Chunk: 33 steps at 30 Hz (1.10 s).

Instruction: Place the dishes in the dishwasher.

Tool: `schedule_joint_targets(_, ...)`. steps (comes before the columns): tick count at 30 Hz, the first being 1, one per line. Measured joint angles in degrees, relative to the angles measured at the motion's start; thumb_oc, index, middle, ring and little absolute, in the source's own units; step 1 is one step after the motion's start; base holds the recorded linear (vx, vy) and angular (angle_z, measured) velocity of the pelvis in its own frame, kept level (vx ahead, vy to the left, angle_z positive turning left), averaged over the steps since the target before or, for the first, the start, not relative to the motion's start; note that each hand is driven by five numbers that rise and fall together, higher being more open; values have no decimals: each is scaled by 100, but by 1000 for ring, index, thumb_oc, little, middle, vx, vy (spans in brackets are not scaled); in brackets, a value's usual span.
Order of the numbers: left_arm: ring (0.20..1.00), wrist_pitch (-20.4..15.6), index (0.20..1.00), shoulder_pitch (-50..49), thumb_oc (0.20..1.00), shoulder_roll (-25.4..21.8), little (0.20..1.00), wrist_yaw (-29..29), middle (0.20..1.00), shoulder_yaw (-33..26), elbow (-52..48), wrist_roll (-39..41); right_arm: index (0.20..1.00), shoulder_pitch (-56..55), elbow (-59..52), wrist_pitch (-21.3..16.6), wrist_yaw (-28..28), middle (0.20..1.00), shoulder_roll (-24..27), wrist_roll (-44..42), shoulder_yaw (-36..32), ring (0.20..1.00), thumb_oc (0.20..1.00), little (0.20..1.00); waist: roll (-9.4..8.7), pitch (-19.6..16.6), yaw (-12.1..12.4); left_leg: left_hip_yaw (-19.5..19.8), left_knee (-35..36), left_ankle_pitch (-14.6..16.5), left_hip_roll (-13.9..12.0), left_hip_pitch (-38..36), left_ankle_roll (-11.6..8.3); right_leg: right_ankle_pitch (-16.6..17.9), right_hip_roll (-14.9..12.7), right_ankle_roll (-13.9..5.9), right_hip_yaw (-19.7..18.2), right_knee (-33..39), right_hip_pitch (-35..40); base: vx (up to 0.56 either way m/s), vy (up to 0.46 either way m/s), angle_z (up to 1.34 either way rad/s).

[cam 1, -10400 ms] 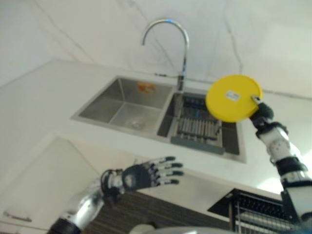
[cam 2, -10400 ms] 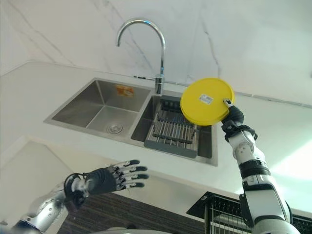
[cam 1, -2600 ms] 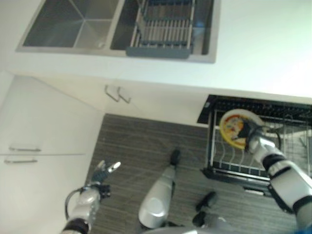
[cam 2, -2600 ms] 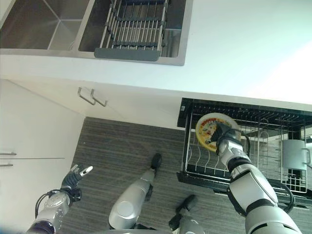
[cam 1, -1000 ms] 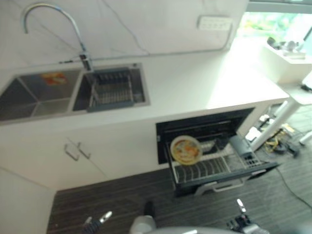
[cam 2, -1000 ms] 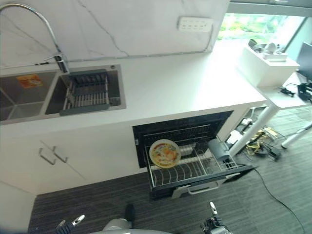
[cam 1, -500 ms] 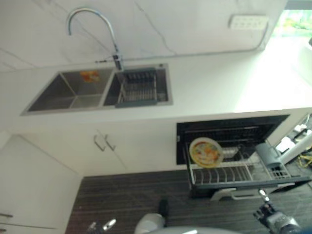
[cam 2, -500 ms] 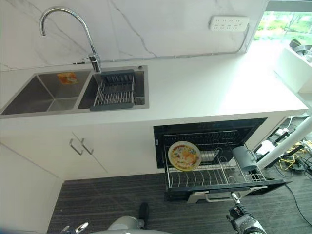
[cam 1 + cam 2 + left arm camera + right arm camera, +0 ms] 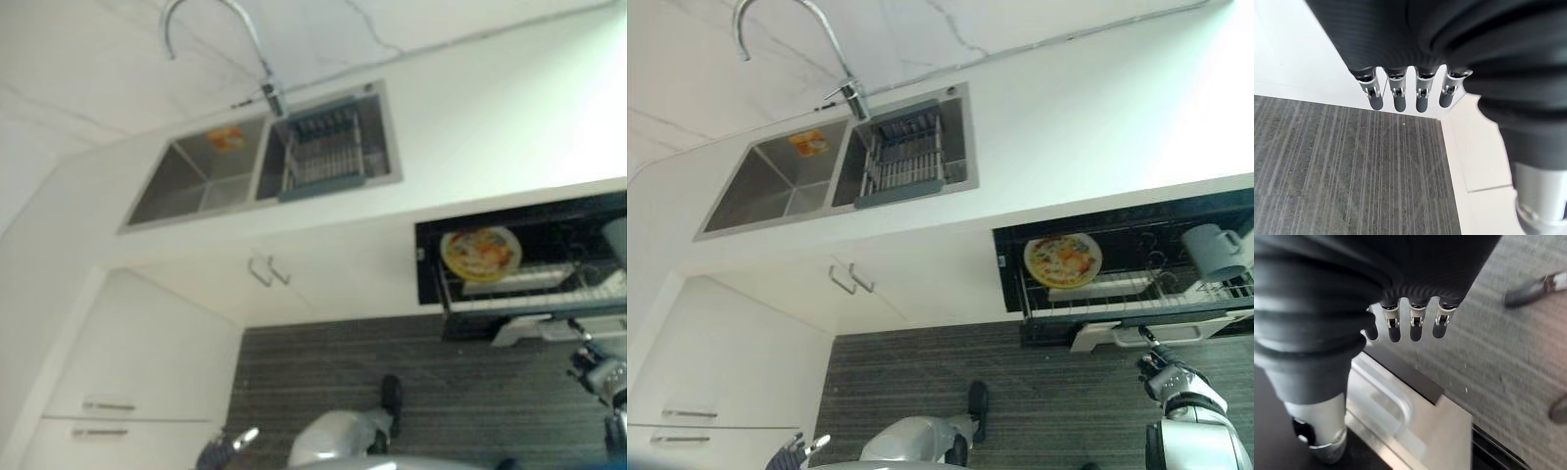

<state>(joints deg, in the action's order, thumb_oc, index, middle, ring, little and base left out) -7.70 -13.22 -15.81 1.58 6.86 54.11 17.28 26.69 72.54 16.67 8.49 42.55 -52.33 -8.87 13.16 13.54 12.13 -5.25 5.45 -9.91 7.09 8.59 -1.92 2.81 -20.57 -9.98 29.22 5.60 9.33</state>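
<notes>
The yellow plate lies face up in the dishwasher rack, seemingly near a grey mug. Both the left robot hand and right robot hand hang empty, fingers straight.

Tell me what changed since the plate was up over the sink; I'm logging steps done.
The right hand carried the yellow plate from above the sink down into the dishwasher rack, let go and drew back, now open and empty. The left hand dropped low, open. The mug stayed in the rack.
</notes>
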Motion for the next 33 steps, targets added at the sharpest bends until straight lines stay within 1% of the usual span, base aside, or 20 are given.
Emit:
schedule_joint_targets(1, 1000, 29, 1000, -3, 1000, 1, 1000, -8, 1000, 8, -14, 10, 1000, 187, 33, 30, 0, 1000, 87, 97, 8, 1000, 1000, 1000, 28, 20, 15, -6, 0, 15, 14, 96, -22, -6, -22, 2, -1, 0, -70, 3, 68, 33)
schedule_joint_targets(2, 1000, 55, 1000, 11, 1000, -3, 1000, -13, 1000, 8, 5, 29, 1000, 456, 79, 50, 2, 1000, 174, 191, 50, 1000, 1000, 1000, -13, 93, 35, -27, -124, 35, 94, 205, -93, 30, -155, -57, 19, -6, -157, -12, 64, 4)
schedule_joint_targets(3, 1000, 99, 1000, -90, 1000, 7, 1000, -31, 1000, 64, 6, 72, 1000, 646, 81, 69, 6, 1000, 293, 227, 77, 1000, 1000, 1000, 121, 149, 138, -6, -152, 53, 99, 216, -84, 53, -120, -104, 1, -6, -154, -30, 46, -17)
schedule_joint_targets(5, 1000, 73, 1000, -110, 1000, -22, 1000, -45, 1000, 232, -95, 195, 1000, 1115, 154, 91, 77, 1000, 535, 286, 228, 1000, 1000, 1000, 310, 206, 230, 82, -34, 71, 96, 365, -108, -61, -51, 88, -26, -6, -337, -44, 16, 7)
schedule_joint_targets(6, 1000, 74, 1000, -10, 1000, -44, 1000, -56, 1000, 223, -140, 209, 1000, 1417, 207, 112, 86, 1000, 672, 285, 277, 1000, 1000, 1000, 273, 294, 204, 64, -73, 241, 134, 571, -348, -75, -144, 104, -9, 0, -532, -28, -3, 34)
schedule_joint_targets(7, 1000, 84, 1000, 102, 1000, -67, 1000, -59, 1000, 214, -118, 241, 1000, 1691, 271, 116, 90, 1000, 753, 286, 321, 1000, 1000, 1000, 138, 453, 183, 60, -435, 212, 272, 751, -103, 43, -361, -45, 24, -15, -632, -6, -13, -5)
schedule_joint_targets(8, 1000, 126, 1000, 64, 1000, -47, 1000, -62, 1000, 228, -124, 289, 1000, 2064, 291, 115, 115, 1000, 872, 291, 451, 1000, 1000, 1000, 251, 563, 276, 213, -666, 283, 196, 687, 234, 87, -345, -139, 29, -51, -671, 5, -15, -15)
schedule_joint_targets(9, 1000, 124, 1000, 44, 1000, -119, 1000, -50, 1000, 202, -288, 408, 1000, 2314, 344, 132, 187, 1000, 942, 301, 583, 1000, 1000, 1000, 284, 565, 270, 263, -515, 265, 218, 696, 220, 70, -336, -47, -44, -18, -734, 23, -17, -10)
schedule_joint_targets(11, 1000, 85, 1000, 66, 1000, -302, 1000, -49, 1000, 194, -512, 413, 1000, 2541, 354, 139, 319, 1000, 997, 391, 607, 1000, 1000, 1000, 282, 646, 276, 320, -437, 247, 242, 716, 204, 93, -311, -35, -46, -18, -747, 35, -9, 28)
schedule_joint_targets(13, 1000, 162, 1000, 53, 1000, -421, 1000, -50, 1000, 196, -614, 432, 1000, 2953, 544, 173, 389, 1000, 1081, 404, 725, 1000, 1000, 1000, 307, 727, 300, 405, -432, 227, 240, 733, 177, 163, -270, 10, -56, -27, -754, 51, -12, 17)
schedule_joint_targets(15, 1000, 258, 1000, 2, 1000, -488, 1000, -56, 1000, 195, -707, 446, 1000, 3167, 647, 235, 460, 1000, 1126, 470, 860, 1000, 1000, 1000, 308, 727, 328, 479, -428, 199, 232, 744, 153, 248, -237, -34, -68, -23, -757, 57, -26, 4)
schedule_joint_targets(16, 1000, 309, 1000, -21, 1000, -502, 1000, -56, 1000, 195, -728, 463, 1000, 3331, 755, 399, 465, 1000, 1174, 519, 1014, 1000, 1000, 1000, 312, 725, 324, 482, -385, 132, 193, 748, 140, 239, -197, -51, -71, -42, -797, 54, -41, -6)
schedule_joint_targets(18, 1000, 413, 1000, -16, 1000, -512, 1000, -57, 1000, 201, -841, 536, 1000, 3506, 799, 501, 469, 1000, 1180, 575, 1184, 1000, 1000, 1000, 324, 722, 322, 504, -295, 65, 137, 735, 252, 232, -131, -174, -74, -51, -831, 50, -42, -7)
schedule_joint_targets(19, 1000, 435, 1000, 4, 1000, -514, 1000, -59, 1000, 202, -925, 537, 1000, 3745, 840, 671, 517, 1000, 1216, 623, 1384, 1000, 1000, 1000, 369, 739, 322, 520, -193, -40, 82, 747, 398, 266, -62, -241, -83, -52, -897, 39, -27, -7)
schedule_joint_targets(20, 1000, 440, 1000, 36, 1000, -514, 1000, -64, 1000, 202, -917, 641, 1000, 3778, 841, 672, 524, 1000, 1226, 624, 1505, 1000, 1000, 1000, 392, 737, 321, 514, -141, -95, 48, 760, 475, 260, -29, -235, -95, -51, -947, 43, -32, -8)
schedule_joint_targets(26, 1000, 440, 1000, 73, 1000, -515, 1000, -162, 1000, 201, -911, 641, 1000, 3801, 841, 652, 411, 1000, 1227, 754, 1513, 1000, 1000, 1000, 425, 756, 323, 493, -125, -94, -6, 788, 469, 246, 20, -215, -125, -51, -998, 14, -15, -2)
schedule_joint_targets(29, 1000, 405, 1000, 88, 1000, -523, 1000, -212, 1000, 187, -915, 641, 1000, 3798, 841, 649, -188, 1000, 1238, 1095, 1507, 1000, 1000, 1000, 398, 782, 304, 464, -126, -74, -25, 838, 440, 248, 24, -215, -200, -51, -1080, 2, -58, -8)
schedule_joint_targets(31, 1000, 363, 1000, 112, 1000, -551, 1000, -256, 1000, 174, -920, 642, 1000, 3705, 816, 624, -503, 1000, 1228, 1402, 1519, 1000, 1000, 1000, 337, 827, 292, 455, -143, -84, -52, 839, 428, 251, 46, -217, -211, -52, -1080, -40, -106, -5)
schedule_joint_targets(32, 1000, 282, 1000, 121, 1000, -606, 1000, -308, 1000, 52, -912, 641, 1000, 3316, 572, 328, -772, 1000, 1086, 1524, 1506, 1000, 1000, 1000, 176, 945, 284, 450, -149, -98, -152, 845, 405, 250, 149, -215, -226, -52, -1098, -67, -80, -16)
schedule_joint_targets(33, 1000, 243, 1000, 122, 1000, -642, 1000, -363, 1000, -127, -886, 641, 1000, 2881, 22, 110, -880, 1000, 846, 1551, 1494, 1000, 1000, 1000, -30, 1092, 253, 436, -148, -117, -280, 858, 376, 231, 274, -168, -275, -52, -1143, -92, -49, -19)
